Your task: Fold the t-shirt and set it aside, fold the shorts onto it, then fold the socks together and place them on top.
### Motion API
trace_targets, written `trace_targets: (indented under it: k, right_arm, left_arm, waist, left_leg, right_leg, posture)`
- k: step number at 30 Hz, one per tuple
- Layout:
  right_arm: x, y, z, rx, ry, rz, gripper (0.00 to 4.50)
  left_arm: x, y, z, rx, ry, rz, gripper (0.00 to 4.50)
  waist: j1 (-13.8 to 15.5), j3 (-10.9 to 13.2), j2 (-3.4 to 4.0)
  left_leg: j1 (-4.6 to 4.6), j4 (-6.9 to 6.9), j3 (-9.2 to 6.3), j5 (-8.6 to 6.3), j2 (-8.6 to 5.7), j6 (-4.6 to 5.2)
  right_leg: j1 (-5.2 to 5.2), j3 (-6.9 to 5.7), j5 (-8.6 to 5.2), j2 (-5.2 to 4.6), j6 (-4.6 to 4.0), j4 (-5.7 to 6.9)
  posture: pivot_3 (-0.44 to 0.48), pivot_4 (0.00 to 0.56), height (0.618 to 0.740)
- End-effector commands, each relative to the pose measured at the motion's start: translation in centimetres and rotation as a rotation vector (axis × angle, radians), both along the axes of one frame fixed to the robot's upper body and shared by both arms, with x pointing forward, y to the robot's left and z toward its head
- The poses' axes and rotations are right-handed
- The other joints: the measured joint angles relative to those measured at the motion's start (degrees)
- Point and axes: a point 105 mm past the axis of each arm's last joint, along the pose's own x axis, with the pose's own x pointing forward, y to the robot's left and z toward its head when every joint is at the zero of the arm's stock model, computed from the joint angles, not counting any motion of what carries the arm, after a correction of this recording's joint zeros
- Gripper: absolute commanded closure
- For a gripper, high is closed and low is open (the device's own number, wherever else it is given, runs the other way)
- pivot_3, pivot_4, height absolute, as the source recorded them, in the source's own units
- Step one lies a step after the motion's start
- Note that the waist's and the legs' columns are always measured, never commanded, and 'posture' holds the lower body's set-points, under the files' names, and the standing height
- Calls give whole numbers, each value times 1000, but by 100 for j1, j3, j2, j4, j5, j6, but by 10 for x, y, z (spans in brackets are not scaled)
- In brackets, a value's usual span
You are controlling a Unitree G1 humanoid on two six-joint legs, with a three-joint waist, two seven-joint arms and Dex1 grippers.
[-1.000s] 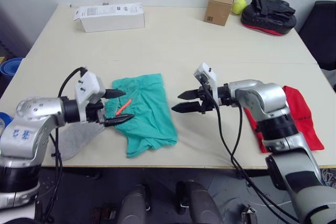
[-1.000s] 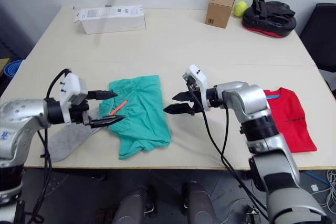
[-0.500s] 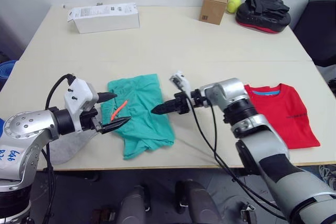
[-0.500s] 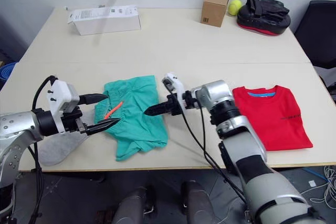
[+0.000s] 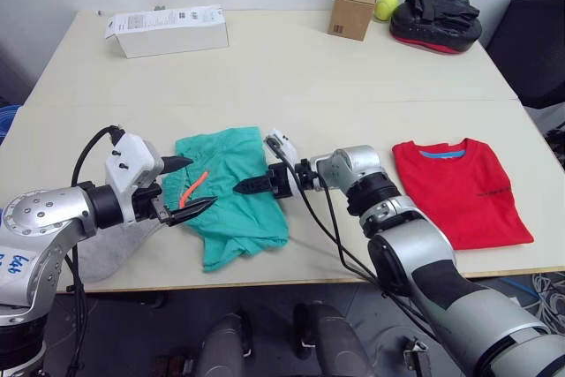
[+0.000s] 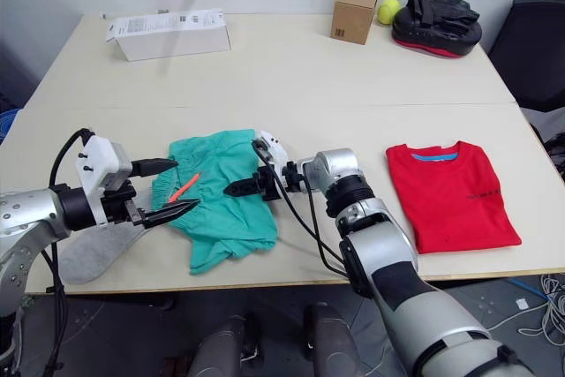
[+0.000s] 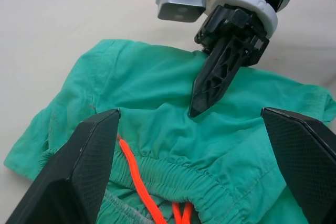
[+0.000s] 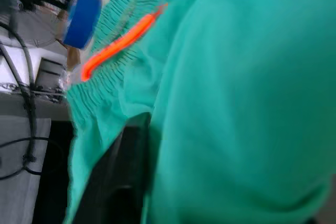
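Both end effectors at the shorts, t-shirt already folded aside.

I see the teal shorts [image 5: 231,192] crumpled mid-desk [image 5: 291,68], orange drawstring [image 5: 192,189] on the waistband. My left end effector [image 5: 191,185] is spread wide at that waistband; my right end effector [image 5: 243,188], fingers half closed and closing, tips on the shorts' right side. The red t-shirt [image 5: 459,190] lies folded well right.

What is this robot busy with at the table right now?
It is working on the teal green cloth shorts, which lie crumpled near the front edge of the cream table. The left hand sits open at the gathered waistband with its orange drawstring. The right hand is closing, its tip on the fabric. The bright red t-shirt lies flat to the right, and a grey sock to the left.
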Motion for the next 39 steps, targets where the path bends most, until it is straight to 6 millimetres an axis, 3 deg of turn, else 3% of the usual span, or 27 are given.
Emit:
trace_targets:
  k: [1, 2, 9, 13, 14, 18, 23, 28, 35, 39]
  right_arm:
    - [-2, -19, 3, 0, 8, -16, 4169]
    - [-4, -24, 7, 3, -3, -15, 4456]
    - [-15, -91, 64, 19, -229, -103, 4484]
    - [-17, -152, 103, 42, -333, -297, 4484]
    - [-19, -164, 107, 40, -348, -335, 4484]
    - [-40, -240, 126, -5, -390, -610, 4484]
    - [-80, -309, 108, -112, -393, -892, 4484]
    - [-105, -351, 76, -201, -279, -1085, 4484]
    - [-119, -384, 22, -331, -162, -1232, 4484]
    - [-116, -387, 20, -268, -141, -1236, 3485]
  left_arm:
    - [1, -6, 8, 8, -41, -38, 0]
    - [3, -8, 7, 6, -41, -45, 0]
    - [13, -22, 5, -11, -35, -117, 0]
    - [18, -33, 3, -28, -33, -162, 0]
    - [18, -35, 2, -31, -33, -169, 0]
    - [23, -42, -2, -39, -22, -211, 0]
    - [32, -48, -5, -39, -24, -254, 0]
    - [39, -57, -4, -44, -34, -297, 0]
    - [41, -63, -1, -48, -41, -327, 0]
    - [35, -67, -2, -50, -36, -347, 0]
  waist:
    - [20, 0, 0]
    - [68, 0, 0]
    - [187, 7, 11]
    - [194, 8, 13]
    - [197, 8, 13]
    - [261, 8, 13]
    - [342, 9, 14]
    - [307, 9, 15]
    - [320, 8, 18]
    - [306, 10, 22]
  left_leg:
    - [-1, 0, 0, -1, 0, 0]
    - [-2, 0, -1, -2, -1, 1]
    - [-28, 0, -3, -8, -18, 13]
    - [-36, -8, 1, 2, -16, 27]
    - [-35, -10, 3, 6, -13, 27]
    - [-36, -30, 7, 7, -9, 26]
    - [-38, -31, 12, 7, -10, 29]
    - [-29, -23, 19, 10, -15, 57]
    - [-9, -23, 19, 22, -13, 62]
    - [-9, -22, 26, 29, -19, 75]
  right_leg:
    - [0, 0, 0, -1, 0, -1]
    - [0, 0, 0, -1, 0, -4]
    - [-15, -2, 2, -21, 3, -20]
    - [-24, -5, 2, -17, 4, -23]
    - [-25, -6, 2, -11, 4, -26]
    - [-25, -6, 1, 1, 4, -51]
    - [-23, -4, 1, 5, 6, -64]
    - [-4, 3, 15, 7, 41, -78]
    - [13, 10, 26, 11, 43, -77]
    - [13, 19, 30, 8, 50, -78]
  posture:
    - [0, 150, 740]
    - [0, 150, 740]
    - [0, 150, 740]
    - [0, 150, 740]
    - [0, 150, 740]
    - [0, 150, 740]
    - [0, 150, 740]
    - [0, 150, 740]
    - [0, 150, 740]
    - [0, 150, 740]
